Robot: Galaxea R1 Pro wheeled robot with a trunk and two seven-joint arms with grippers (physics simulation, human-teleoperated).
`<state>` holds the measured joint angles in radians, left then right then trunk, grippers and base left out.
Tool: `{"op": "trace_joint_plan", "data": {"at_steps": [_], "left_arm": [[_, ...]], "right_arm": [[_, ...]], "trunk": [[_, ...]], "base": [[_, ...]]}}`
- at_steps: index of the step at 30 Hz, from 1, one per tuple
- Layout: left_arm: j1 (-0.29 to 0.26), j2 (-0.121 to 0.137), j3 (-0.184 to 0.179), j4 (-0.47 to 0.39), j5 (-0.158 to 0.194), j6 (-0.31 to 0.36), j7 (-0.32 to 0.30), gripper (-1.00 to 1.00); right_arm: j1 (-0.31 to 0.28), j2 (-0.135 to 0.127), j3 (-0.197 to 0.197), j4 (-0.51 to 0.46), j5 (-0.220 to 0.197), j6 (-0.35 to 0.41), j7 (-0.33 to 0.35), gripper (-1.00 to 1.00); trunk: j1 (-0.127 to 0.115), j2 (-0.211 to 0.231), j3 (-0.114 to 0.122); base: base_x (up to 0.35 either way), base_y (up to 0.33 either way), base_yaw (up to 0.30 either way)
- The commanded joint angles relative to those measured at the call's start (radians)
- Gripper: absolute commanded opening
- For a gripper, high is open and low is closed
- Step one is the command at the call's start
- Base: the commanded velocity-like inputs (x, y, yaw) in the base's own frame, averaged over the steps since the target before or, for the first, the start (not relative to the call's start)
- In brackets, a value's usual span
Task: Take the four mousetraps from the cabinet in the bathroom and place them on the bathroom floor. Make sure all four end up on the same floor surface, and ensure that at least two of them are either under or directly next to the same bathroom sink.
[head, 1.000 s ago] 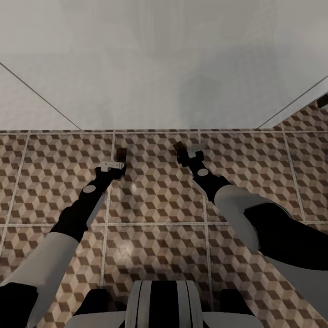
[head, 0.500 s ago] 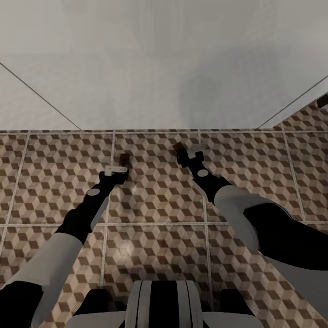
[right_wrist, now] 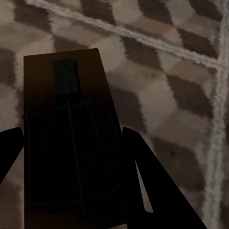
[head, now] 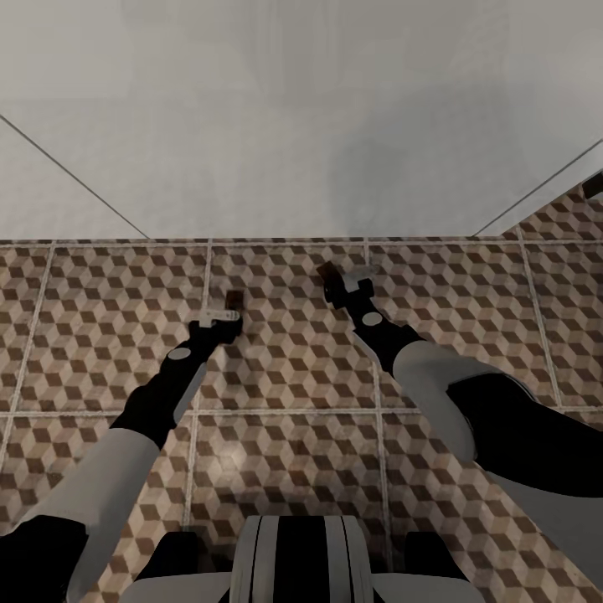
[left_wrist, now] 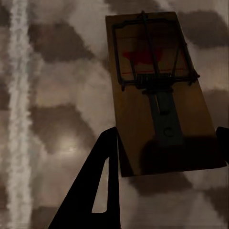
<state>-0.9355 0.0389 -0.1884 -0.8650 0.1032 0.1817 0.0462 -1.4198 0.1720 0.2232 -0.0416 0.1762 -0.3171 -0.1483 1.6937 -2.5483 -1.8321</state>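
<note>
We hold both arms low over the bathroom floor [head: 285, 377], close to the pale wall [head: 301, 126] at 12 o'clock.

Left side first: the left gripper [head: 219, 320] sits just behind a mousetrap [head: 234, 299], which it holds at its 12 o'clock. In the left wrist view this left mousetrap [left_wrist: 157, 90] looks held between the fingers, wire and red mark up, with one dark finger [left_wrist: 98, 191] beside its near corner and the other at the frame edge. The jaws look close against the board's long edges, and it moves along with the gripper, so we judge it still held.

Right side: the right gripper [head: 345, 285] has the right mousetrap [head: 327, 270] at its 11 o'clock tip. In the right wrist view that board [right_wrist: 71, 138] sits between the two fingers [right_wrist: 152, 176], both close against its long edges. We read it as gripped, or only just loosened. Whether it rests on the tiles is unclear.

Risks from here:
- pulling the left arm back would carry its trap along while the fingers hold it;
- opening the right jaws while the board is above the floor would let it drop and skid;
- no sink shows here, so nearness to one is unverified.
</note>
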Motion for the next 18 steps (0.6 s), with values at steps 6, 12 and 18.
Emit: {"op": "trace_joint_plan", "data": {"at_steps": [6, 12, 18], "left_arm": [[-0.002, -0.007, -0.002, 0.003, 0.009, 0.052, 0.005, -1.0], [-0.004, -0.024, -0.002, -0.002, 0.008, 0.084, 0.006, -1.0], [-0.008, -0.029, -0.002, -0.007, 0.007, 0.095, 0.007, -1.0]], "right_arm": [[-0.001, 0.001, 0.002, 0.002, 0.008, -0.018, -0.008, -1.0], [-0.001, 0.002, 0.002, 0.002, 0.009, -0.023, -0.008, -1.0], [-0.001, 0.002, 0.003, 0.002, 0.009, -0.023, -0.008, -1.0]], "trunk": [[0.0, 0.0, 0.0], [0.0, 0.0, 0.0], [0.0, 0.0, 0.0]], "base": [[0.0, 0.0, 0.0], [0.0, 0.0, 0.0], [0.0, 0.0, 0.0]]}}
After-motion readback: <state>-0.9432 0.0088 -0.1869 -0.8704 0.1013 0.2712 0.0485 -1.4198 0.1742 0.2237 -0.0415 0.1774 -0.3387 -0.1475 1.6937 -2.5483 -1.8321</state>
